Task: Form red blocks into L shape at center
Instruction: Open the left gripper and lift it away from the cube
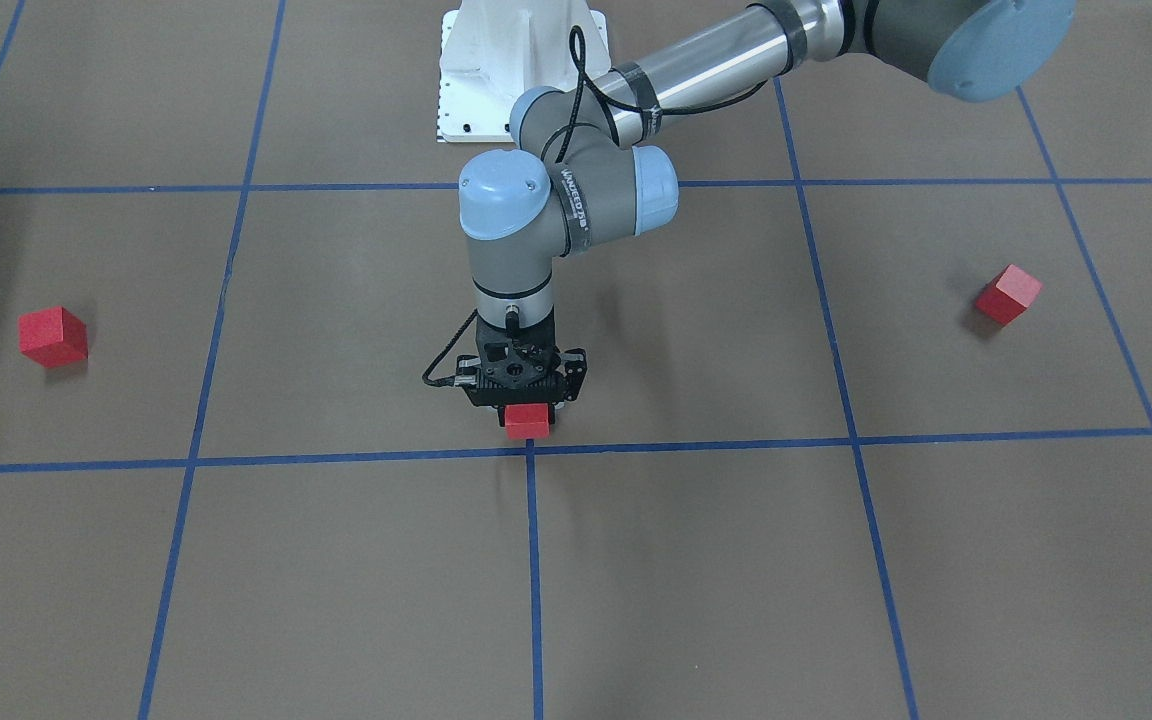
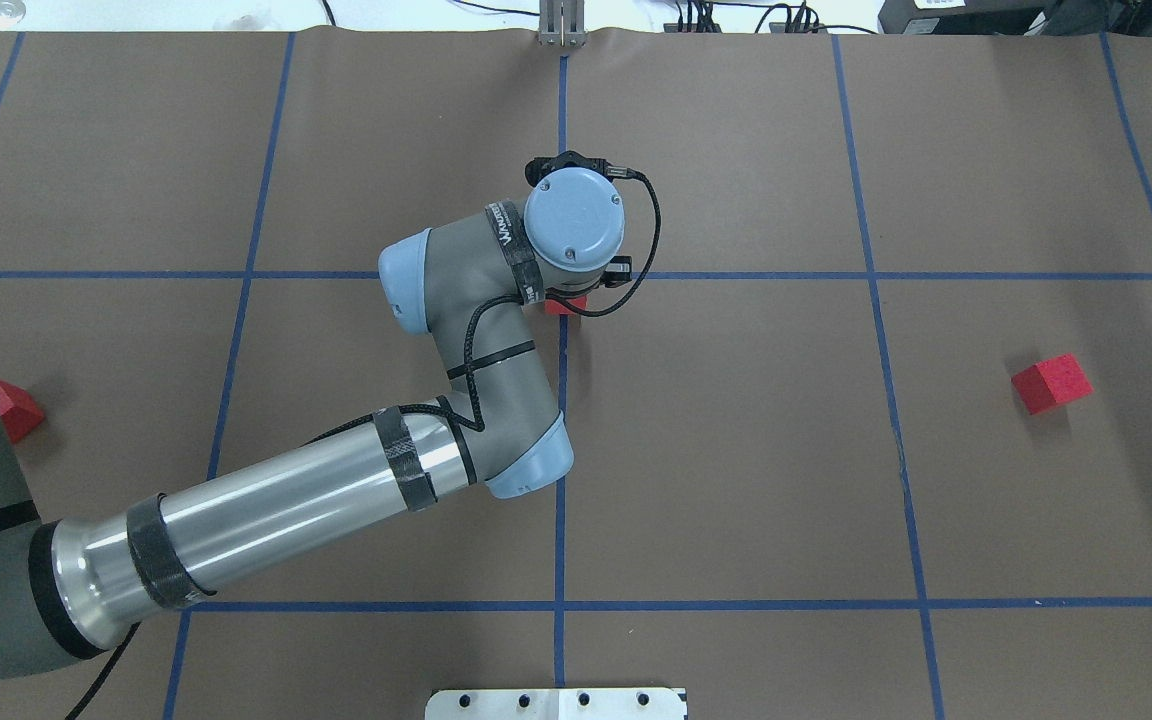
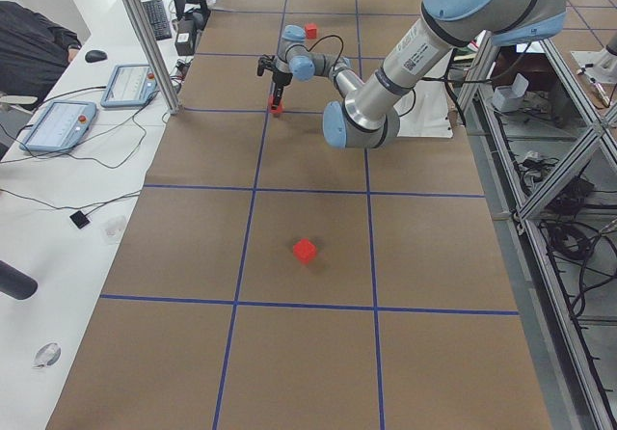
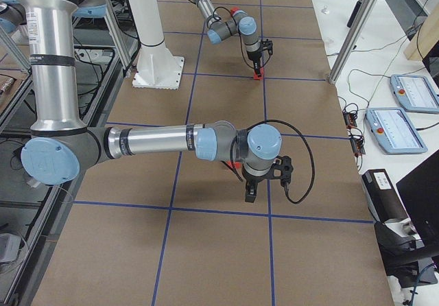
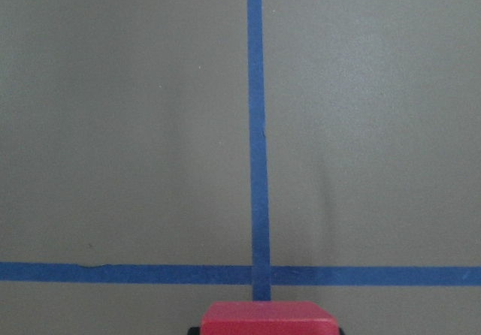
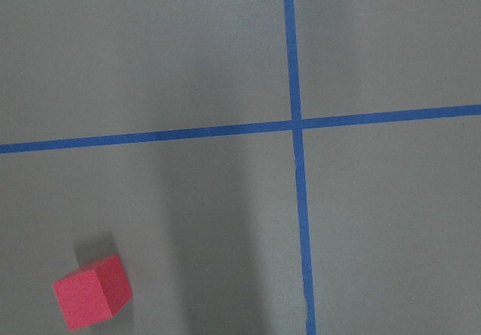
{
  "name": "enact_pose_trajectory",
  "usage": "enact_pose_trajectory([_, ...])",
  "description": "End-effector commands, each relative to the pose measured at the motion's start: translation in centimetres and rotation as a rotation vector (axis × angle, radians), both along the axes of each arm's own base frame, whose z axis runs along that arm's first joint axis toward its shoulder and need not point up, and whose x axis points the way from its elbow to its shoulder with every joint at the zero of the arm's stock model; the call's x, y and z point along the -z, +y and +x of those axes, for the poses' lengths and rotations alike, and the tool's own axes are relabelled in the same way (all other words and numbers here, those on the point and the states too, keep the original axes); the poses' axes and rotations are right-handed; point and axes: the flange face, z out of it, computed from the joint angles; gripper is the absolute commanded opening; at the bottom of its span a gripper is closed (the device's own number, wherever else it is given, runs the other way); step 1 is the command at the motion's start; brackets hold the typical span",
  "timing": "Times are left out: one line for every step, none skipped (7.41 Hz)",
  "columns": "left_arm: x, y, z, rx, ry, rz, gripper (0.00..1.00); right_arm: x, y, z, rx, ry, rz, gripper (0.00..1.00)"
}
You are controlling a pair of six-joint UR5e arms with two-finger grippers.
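My left gripper points down at a slight tilt, shut on a red block. The block rests on the table, just on the robot's side of the center. In the left wrist view the block shows at the bottom edge, right below the center. A second red block lies on the robot's right side and also shows in the right wrist view. A third red block lies on the left side. My right gripper shows only in the exterior right view, over that right-side block; it is open.
The white robot base plate sits at the table's robot-side edge. In the overhead view the left arm's upper link crosses the left half and partly covers the left-side block. Operator tablets and metal posts stand on the operators' side.
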Motion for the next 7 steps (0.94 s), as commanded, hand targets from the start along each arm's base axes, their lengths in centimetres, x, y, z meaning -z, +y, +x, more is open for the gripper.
enact_pose_trajectory([-0.2,0.0,0.0,0.005,0.001,-0.004,0.52,0.0,0.0,0.0,0.0,0.0,0.001,0.99])
enact_pose_trajectory([-0.3,0.0,0.0,0.009,0.003,-0.008,0.63,0.0,0.0,0.0,0.0,0.0,0.001,0.99])
enact_pose_trajectory([-0.3,0.0,0.0,0.009,0.003,-0.008,0.71,0.0,0.0,0.0,0.0,0.0,0.001,0.99])
enact_pose_trajectory([-0.3,-0.1,0.0,0.01,0.004,-0.007,0.85,0.1,-0.1,0.0,-0.001,0.0,0.001,0.99])
enact_pose_trajectory([-0.2,-0.1,0.0,0.01,0.005,-0.007,0.98,0.8,-0.6,0.0,-0.004,0.0,0.011,0.99])
enact_pose_trajectory([0.2,-0.3,-0.4,0.016,0.012,-0.004,0.99,1.8,-0.8,0.0,-0.006,-0.003,0.029,0.99])
enact_pose_trajectory([0.8,-1.0,-1.3,0.034,0.025,-0.004,0.99,5.1,-1.1,0.0,-0.006,-0.002,0.096,0.99])
